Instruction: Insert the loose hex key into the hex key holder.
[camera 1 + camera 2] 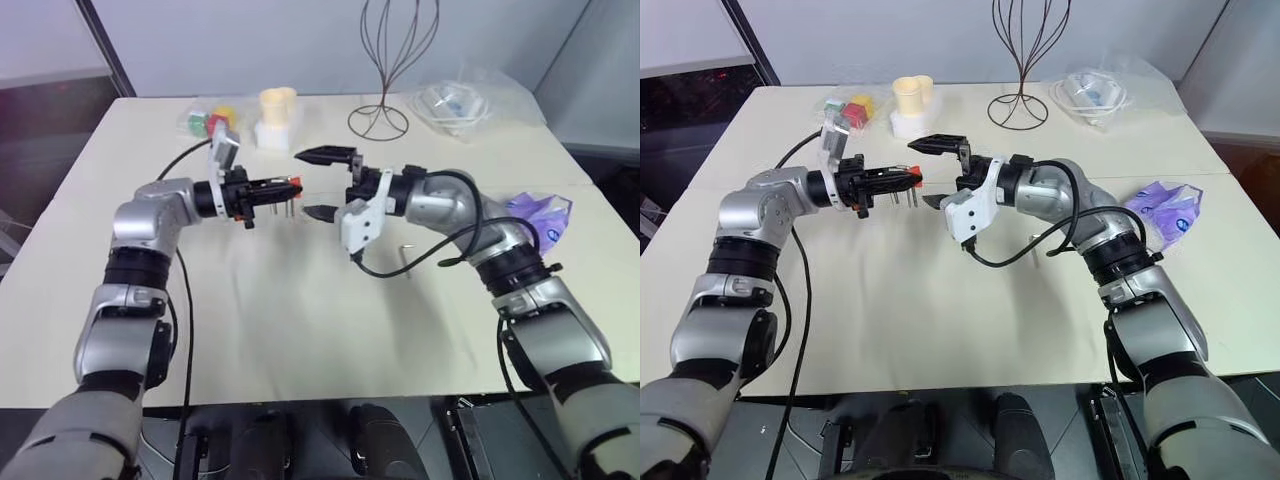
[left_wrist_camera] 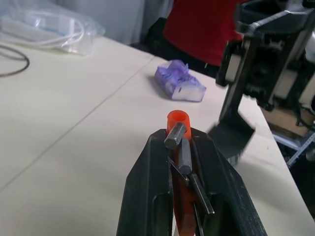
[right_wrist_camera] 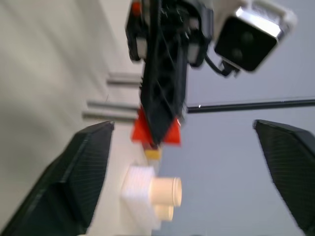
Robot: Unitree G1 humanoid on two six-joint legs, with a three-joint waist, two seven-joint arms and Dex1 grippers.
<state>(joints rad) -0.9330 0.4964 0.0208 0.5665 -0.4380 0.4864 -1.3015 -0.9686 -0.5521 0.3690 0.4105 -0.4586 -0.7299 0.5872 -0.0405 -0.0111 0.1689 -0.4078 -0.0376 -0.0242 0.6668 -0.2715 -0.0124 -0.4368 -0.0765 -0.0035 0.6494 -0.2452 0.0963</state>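
On the cream surface (image 1: pixel 300 330), the left claw (image 1: pixel 285 188) is clamped on the hex key holder (image 1: pixel 293 187), held level above it with dark keys hanging down. The right claw (image 1: pixel 322 183) stands wide just beside the holder, gripping nothing. The loose hex key (image 1: pixel 406 255) lies on the surface under the right arm; no writing can be read.

1. The holder (image 1: pixel 288 189) is sitting between the left gripper's (image 1: pixel 293 188) fingers, above the desk (image 1: pixel 300 320).
2. The right gripper (image 1: pixel 322 183) is hanging just right of it.
3. The loose key (image 1: pixel 405 256) is lying on the desk, right of both.
4. A wire stand (image 1: pixel 385 70) is standing behind them.
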